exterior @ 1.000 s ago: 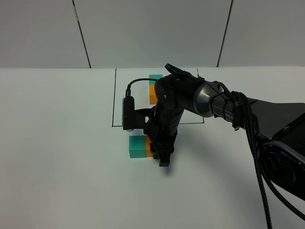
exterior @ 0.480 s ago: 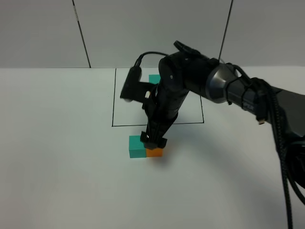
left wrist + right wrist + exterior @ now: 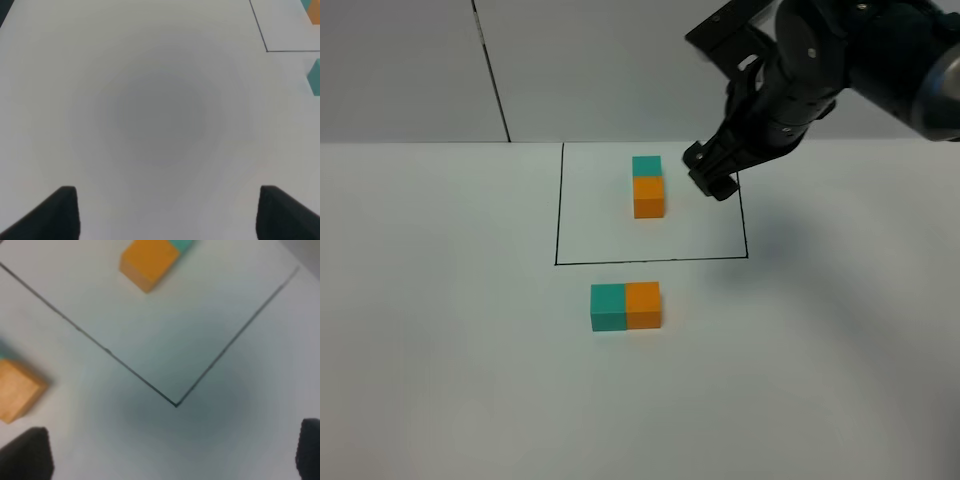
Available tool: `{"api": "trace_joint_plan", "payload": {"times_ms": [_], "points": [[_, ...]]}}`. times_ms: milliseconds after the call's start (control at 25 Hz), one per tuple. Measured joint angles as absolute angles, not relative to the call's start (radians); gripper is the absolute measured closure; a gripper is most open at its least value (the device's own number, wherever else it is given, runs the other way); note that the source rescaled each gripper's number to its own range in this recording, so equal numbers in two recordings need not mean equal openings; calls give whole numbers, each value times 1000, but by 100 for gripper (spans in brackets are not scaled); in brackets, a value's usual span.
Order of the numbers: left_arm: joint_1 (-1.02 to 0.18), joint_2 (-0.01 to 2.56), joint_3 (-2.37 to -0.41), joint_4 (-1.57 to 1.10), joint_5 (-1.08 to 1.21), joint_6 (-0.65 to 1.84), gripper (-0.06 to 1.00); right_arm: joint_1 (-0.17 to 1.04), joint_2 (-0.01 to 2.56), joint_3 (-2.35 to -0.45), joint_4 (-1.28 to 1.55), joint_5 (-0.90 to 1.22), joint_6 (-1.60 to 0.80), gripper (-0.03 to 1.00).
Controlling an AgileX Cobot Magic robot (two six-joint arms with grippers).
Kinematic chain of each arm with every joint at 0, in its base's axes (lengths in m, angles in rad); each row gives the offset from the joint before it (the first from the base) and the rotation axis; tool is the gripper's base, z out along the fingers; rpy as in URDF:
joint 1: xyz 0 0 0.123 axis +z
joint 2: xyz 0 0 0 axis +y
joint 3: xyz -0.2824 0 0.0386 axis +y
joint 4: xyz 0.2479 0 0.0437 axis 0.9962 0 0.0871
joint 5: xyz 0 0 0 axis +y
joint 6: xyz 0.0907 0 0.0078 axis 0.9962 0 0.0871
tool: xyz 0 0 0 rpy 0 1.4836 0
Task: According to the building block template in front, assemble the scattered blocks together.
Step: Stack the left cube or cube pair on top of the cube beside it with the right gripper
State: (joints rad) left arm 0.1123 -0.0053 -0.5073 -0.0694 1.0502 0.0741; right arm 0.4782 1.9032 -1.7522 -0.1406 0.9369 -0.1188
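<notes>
The building block template is a teal cube (image 3: 646, 166) joined to an orange cube (image 3: 649, 196) inside a thin black rectangle (image 3: 556, 220). The scattered blocks, a teal cube (image 3: 609, 306) and an orange cube (image 3: 643, 304), sit side by side and touching, just in front of the rectangle. My right gripper (image 3: 712, 180) hangs in the air above the rectangle's right side, open and empty. The right wrist view shows its gripper (image 3: 167, 455) wide open, the loose orange cube (image 3: 17, 390) and the template's orange cube (image 3: 147, 262). My left gripper (image 3: 167, 212) is open over bare table.
The white table (image 3: 440, 350) stretches around the blocks. A grey panelled wall (image 3: 620, 60) stands behind. The rectangle's corner (image 3: 176, 405) lies under the right gripper. In the left wrist view the loose teal cube (image 3: 315, 77) shows at the frame's edge.
My right gripper let go of the orange cube beside the teal one, rose, and moved back and to the right above the rectangle. The two loose cubes stay joined.
</notes>
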Motion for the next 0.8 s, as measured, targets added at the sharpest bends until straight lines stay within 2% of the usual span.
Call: {"api": "trace_joint_plan", "payload": {"times_ms": [240,480,800], "points": [[112,-5,-507,-69,1050,74,32,395,1655,-1385,-166,696,86,-3],[112,-5,-507,-69,1050,74,32,375,1403,-1049,-164,530,201,-3],[112,-5,-507,-69,1050,74,32,382,1268,-788,-116,413,189,-3]]}}
